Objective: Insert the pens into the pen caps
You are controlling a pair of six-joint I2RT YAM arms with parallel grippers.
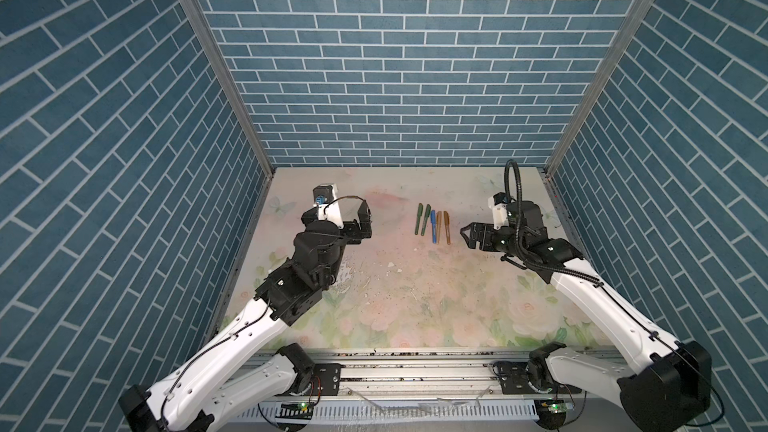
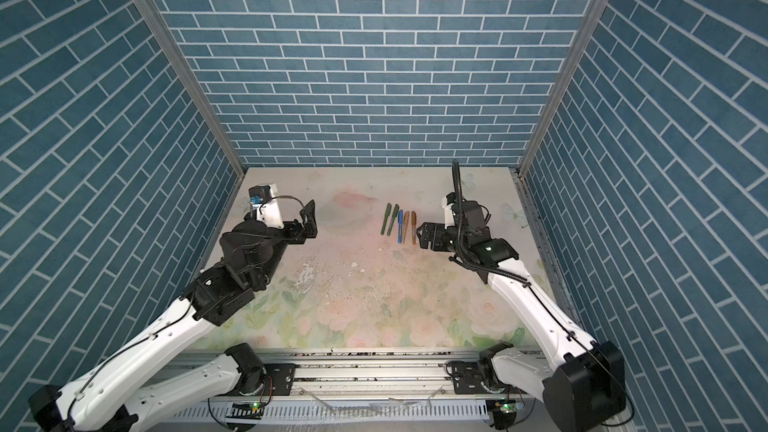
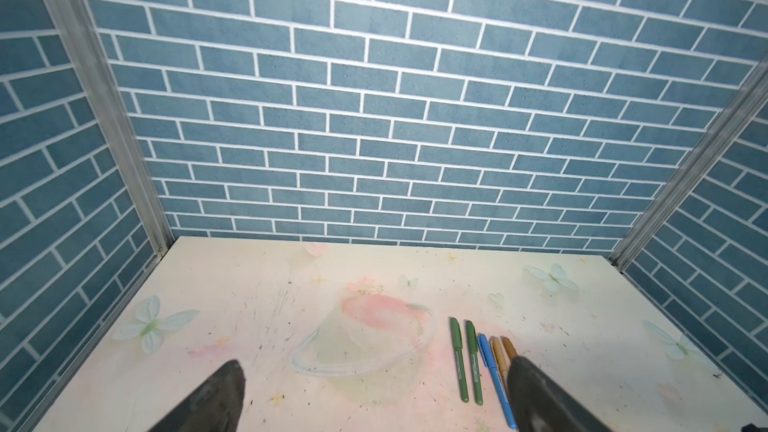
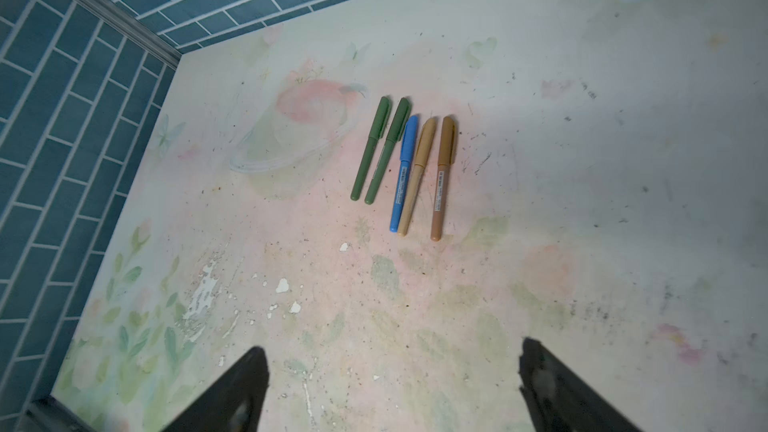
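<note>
Five pens (image 4: 400,189) laid side by side on the worktop (image 1: 407,292), pen caps (image 4: 409,135) seated on their far ends, flanked by left claw (image 1: 365,221) and right claw (image 1: 467,236), both spread apart and empty

Print on the pens (image 4: 402,176), too small to read

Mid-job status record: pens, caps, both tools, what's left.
pens: five slim plastic pens, side by side on the floral-print table
colours: two dark green pens, one blue pen, two golden-brown pens
caps: matching caps seated on all five; none loose
left tool: open, empty, left of the row
right tool: open, empty, right of the row, not touching
left to do: nothing apparent
</note>
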